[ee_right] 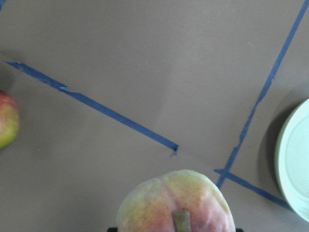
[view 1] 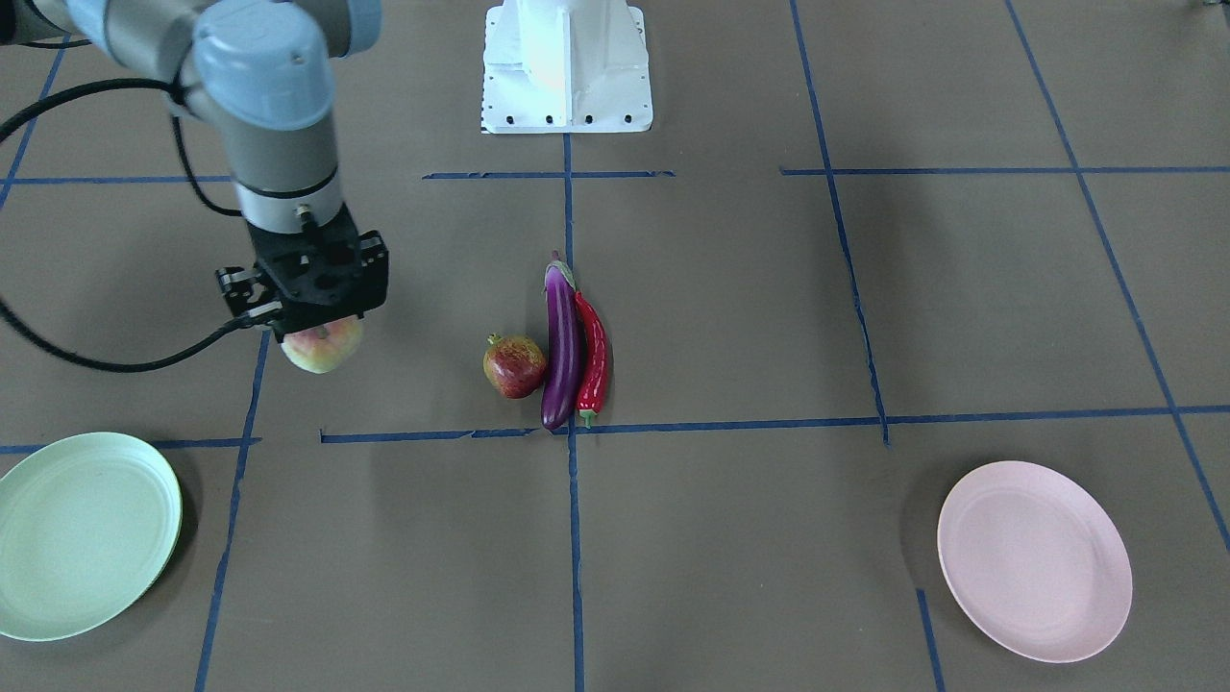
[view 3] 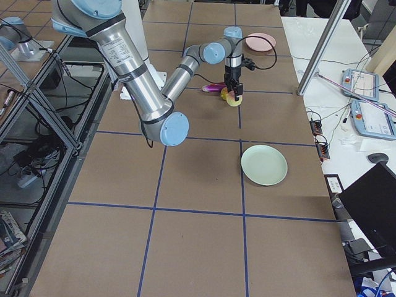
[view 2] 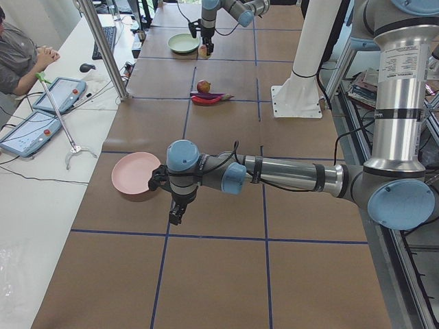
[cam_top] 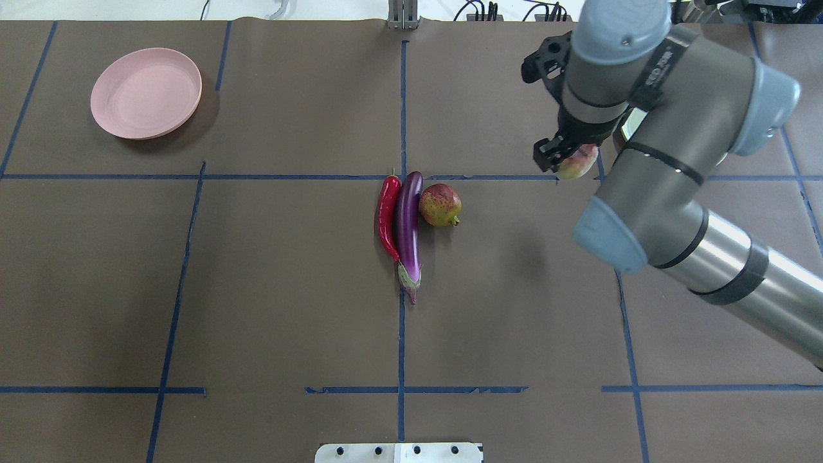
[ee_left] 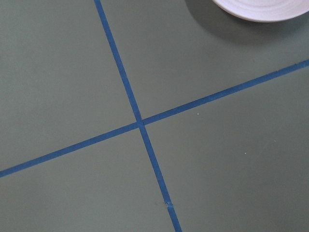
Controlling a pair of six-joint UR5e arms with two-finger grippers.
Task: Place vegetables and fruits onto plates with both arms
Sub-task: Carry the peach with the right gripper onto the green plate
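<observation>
Over on the mint-plate side of the desk (view 1: 730, 538), the right gripper (view 1: 320, 332) is clamped down on the peach (view 1: 323, 352) from above. The fruit pokes out just under the black fingers, held up off the surface. The green plate (view 1: 58, 577) sits well apart from it, nearer the desk edge. The pomegranate (view 1: 514, 366), eggplant (view 1: 562, 356) and chili (view 1: 594, 360) lie pressed side by side mid-desk. The left gripper (view 2: 175, 215) hovers near the pink plate (view 2: 134, 173); honestly can't tell if it's parted or closed.

Looking down over the peach (ee_right: 176, 203) and its stem groove; catching the pomegranate (ee_right: 7, 118) and a pale plate (ee_right: 294, 159) well apart on opposite sides of it.
</observation>
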